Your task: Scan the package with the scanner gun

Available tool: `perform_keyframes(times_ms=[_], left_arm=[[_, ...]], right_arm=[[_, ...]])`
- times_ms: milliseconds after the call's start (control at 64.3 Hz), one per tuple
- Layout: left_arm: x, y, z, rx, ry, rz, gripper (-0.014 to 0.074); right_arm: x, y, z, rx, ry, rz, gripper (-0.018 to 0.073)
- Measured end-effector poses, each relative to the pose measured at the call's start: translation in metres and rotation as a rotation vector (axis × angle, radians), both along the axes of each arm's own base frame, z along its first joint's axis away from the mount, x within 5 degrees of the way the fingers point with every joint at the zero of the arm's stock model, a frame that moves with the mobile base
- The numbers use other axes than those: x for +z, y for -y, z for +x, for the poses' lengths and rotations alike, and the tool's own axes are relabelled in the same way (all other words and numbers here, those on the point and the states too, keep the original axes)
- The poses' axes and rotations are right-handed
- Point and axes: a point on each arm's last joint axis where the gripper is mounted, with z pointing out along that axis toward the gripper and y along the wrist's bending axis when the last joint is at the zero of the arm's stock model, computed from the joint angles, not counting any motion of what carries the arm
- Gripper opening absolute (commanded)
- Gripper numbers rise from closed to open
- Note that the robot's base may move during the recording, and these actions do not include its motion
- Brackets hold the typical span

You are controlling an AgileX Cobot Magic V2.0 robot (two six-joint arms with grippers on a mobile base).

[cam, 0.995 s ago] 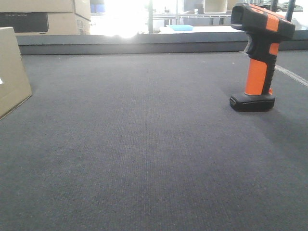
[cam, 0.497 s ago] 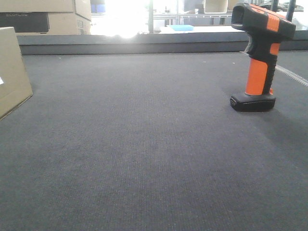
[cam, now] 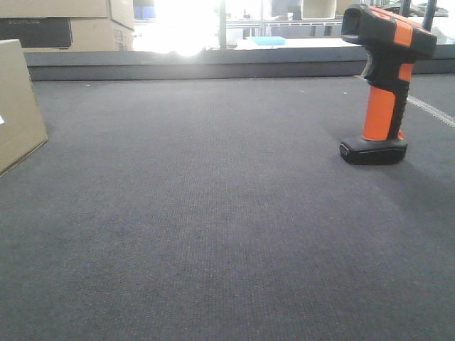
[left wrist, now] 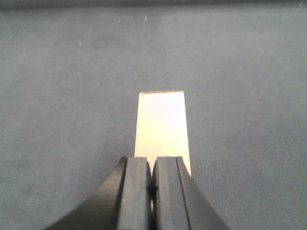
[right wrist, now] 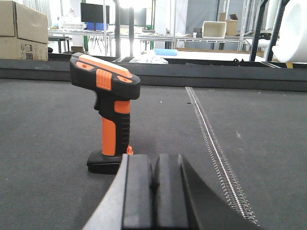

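Front-facing exterior view gives me one scanner gun (cam: 384, 85), upright on its flat black foot on the dark grey desk (cam: 213, 227). It also shows one package (cam: 15, 106), a plain tan box cut off by the left frame edge, with a sliver of white label showing. Past the desk's far edge I count one cardboard box with a dark printed band (cam: 43, 32), set among plain tan cartons.

Only the wrist views show the two end effectors. On the left wrist camera, my left end effector (left wrist: 152, 165) is clenched, pads pressed together on themselves. The package's pale tan face lies straight ahead of the fingertips and runs in under them. I cannot tell whether they touch it.

On the right wrist camera, my right end effector (right wrist: 153, 163) is likewise clenched on itself. The scanner gun stands ahead of it and a little to its left, clearly apart. This view also brings out one pale stitched seam (right wrist: 216, 143) running along the desk, ahead and to the right of that end effector.
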Motion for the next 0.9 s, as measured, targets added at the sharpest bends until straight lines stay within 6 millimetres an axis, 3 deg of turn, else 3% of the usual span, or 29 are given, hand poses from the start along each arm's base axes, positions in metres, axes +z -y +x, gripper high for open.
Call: perform_keyframes(times_ms=[140,249,466,901], left_arm=[[-0.002,0.000,0.006,0.003,-0.037,-0.018,0.0480],[-0.004,0.000,0.005,0.006,-0.066,-0.021,0.0589],[-0.010,0.000,0.005,0.011,-0.126,-0.024,0.0599],[-0.049,-0.003,0.026,0.022,-0.322,-0.032,0.0599]], right_arm=[[0.000,0.000,0.000,0.000,0.000,0.000,-0.0154],[0.000,0.000,0.000,0.000,0.000,0.000,-0.0154],[0.000,0.000,0.000,0.000,0.000,0.000,-0.0154],[0.000,0.000,0.000,0.000,0.000,0.000,-0.0154]])
